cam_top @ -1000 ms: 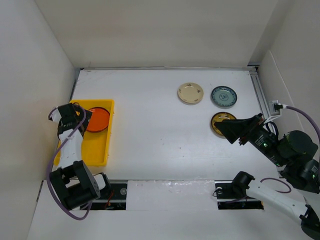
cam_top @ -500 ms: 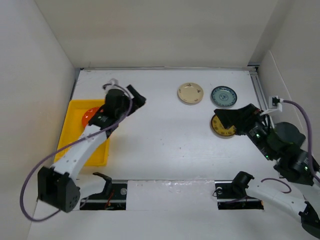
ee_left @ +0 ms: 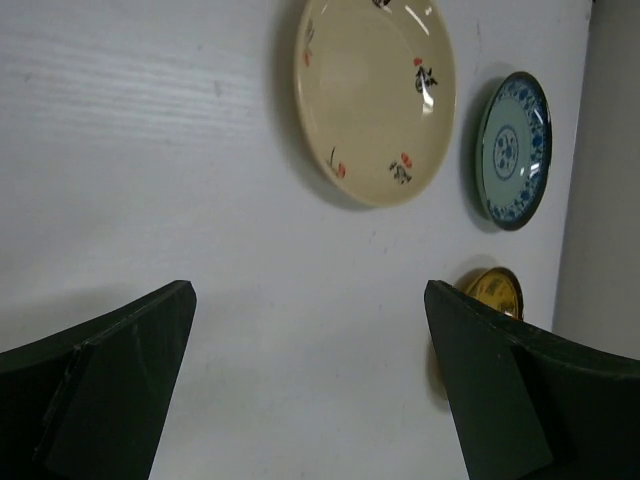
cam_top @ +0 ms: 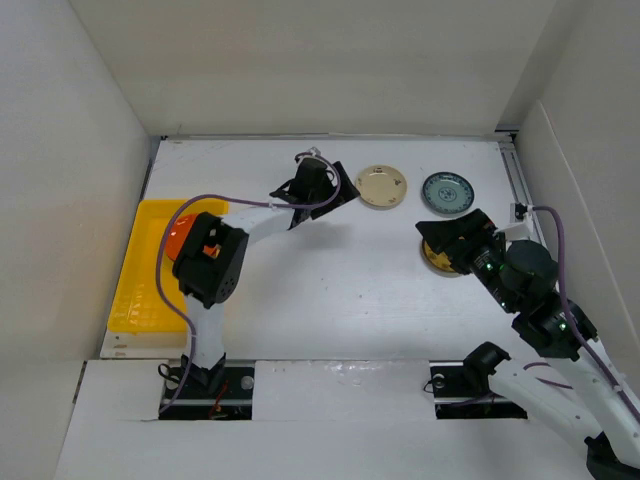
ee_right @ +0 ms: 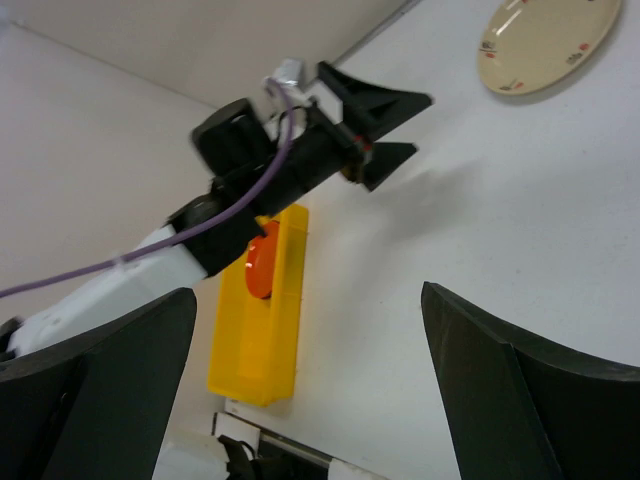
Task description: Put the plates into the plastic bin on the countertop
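The yellow plastic bin (cam_top: 140,300) lies at the left of the white countertop (cam_top: 320,270) with an orange plate (cam_top: 176,232) in its far end. A cream plate (cam_top: 381,186), a teal-grey patterned plate (cam_top: 447,193) and a brown-gold plate (cam_top: 442,262) lie at the right. My left gripper (cam_top: 345,186) is open and empty, just left of the cream plate (ee_left: 375,100). My right gripper (cam_top: 432,245) is open and empty, above the brown-gold plate and partly hiding it. No other plates are in view.
White walls enclose the countertop on three sides. A metal rail (cam_top: 520,190) runs along the right edge. In the right wrist view the left arm (ee_right: 250,170) stretches from the bin (ee_right: 262,340) toward the cream plate (ee_right: 545,40).
My left arm has swung from the bin across to the cream plate, leaving the orange plate in the bin. My right gripper has shifted a little over the brown-gold plate.
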`<state>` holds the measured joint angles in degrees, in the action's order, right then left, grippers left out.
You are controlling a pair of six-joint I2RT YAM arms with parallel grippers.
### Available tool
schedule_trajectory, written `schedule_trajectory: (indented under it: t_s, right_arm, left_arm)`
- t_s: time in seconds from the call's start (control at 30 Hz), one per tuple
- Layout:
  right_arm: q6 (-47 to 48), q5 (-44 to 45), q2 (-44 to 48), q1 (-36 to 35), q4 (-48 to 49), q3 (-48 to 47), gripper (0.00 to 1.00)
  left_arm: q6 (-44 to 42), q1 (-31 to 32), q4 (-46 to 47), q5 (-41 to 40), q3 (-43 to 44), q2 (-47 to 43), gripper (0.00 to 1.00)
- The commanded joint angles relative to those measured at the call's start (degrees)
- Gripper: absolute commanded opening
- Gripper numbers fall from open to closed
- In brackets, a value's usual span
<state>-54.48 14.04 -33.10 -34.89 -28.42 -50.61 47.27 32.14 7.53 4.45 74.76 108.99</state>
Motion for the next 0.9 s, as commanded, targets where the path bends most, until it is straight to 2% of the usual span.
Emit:
schedule_trajectory:
  t_s: [0.0,0.13,0.27,0.4,0.47,0.53,0.57,0.6,0.67,0.8,0.87]
  right_arm:
    - [-0.28,-3.14,1.29,0.27,3.38,-2.65,1.0]
    - [0.95,-3.67,3.13,0.27,0.84,-2.65,1.0]
    - [1.57,-3.67,4.27,0.27,-0.93,-3.26,1.0]
    - [2.1,-4.29,7.17,0.27,-2.77,-3.97,1.0]
    - [2.1,-4.98,7.87,0.27,-3.56,-4.67,1.0]
    - [2.1,-4.99,8.4,0.27,-4.52,-6.42,1.0]
    - [2.1,-4.99,8.41,0.27,-4.53,-6.95,1.0]
    - [2.62,-4.99,9.1,0.27,-5.23,-7.74,1.0]
    - [2.62,-4.99,9.72,0.27,-5.24,-8.28,1.0]
    - [2.62,-5.61,10.95,0.27,-6.47,-10.47,1.0]
    - [3.15,-5.61,10.95,0.27,-6.99,-11.0,1.0]
  left_arm:
    - [0.11,-0.32,5.48,3.37,9.77,7.27,1.0]
    - [1.51,-0.32,5.4,5.57,18.56,19.2,1.0]
    - [4.14,-0.32,0.57,5.05,26.39,26.25,0.97]
    - [6.69,0.2,-4.01,2.93,31.75,30.75,0.84]
    - [7.4,0.2,-4.81,1.88,33.17,31.89,0.67]
    - [7.4,0.73,-6.56,-0.03,33.87,32.43,0.55]
    - [7.92,0.73,-6.56,-0.84,33.87,32.43,0.43]
    - [7.93,0.73,-7.43,-0.84,34.48,32.43,0.36]
    - [7.93,0.73,-8.67,-0.84,35.79,32.43,0.28]
    - [6.88,-0.41,-9.81,0.56,39.22,34.53,0.0]
    - [6.08,-0.41,-10.34,0.56,39.23,32.79,0.0]
